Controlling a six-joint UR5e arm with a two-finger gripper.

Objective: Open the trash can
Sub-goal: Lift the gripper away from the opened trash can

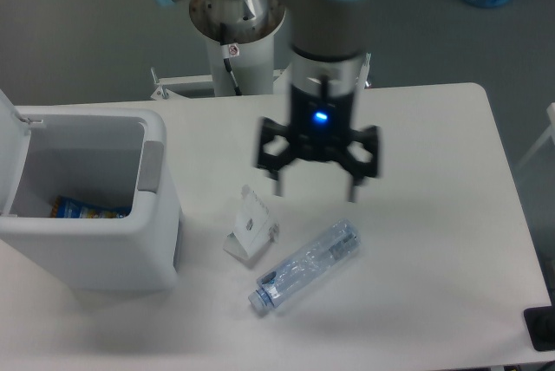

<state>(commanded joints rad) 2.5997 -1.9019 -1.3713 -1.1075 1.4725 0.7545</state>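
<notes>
The trash can (87, 206) sits at the left edge of the desk (434, 215) with its lid up and the inside exposed. The end effector (317, 178) hangs over the desk's middle, fingers spread and empty, above the bottle (305, 265). A low sweep could knock the bottle or the small carton (251, 225); a bump could drop the lid.

Even, soft overhead light leaves only faint shadows on the white bench (434, 215), the claw (318, 182) is smeared by motion blur, and its blue indicator light glows sharply.
</notes>
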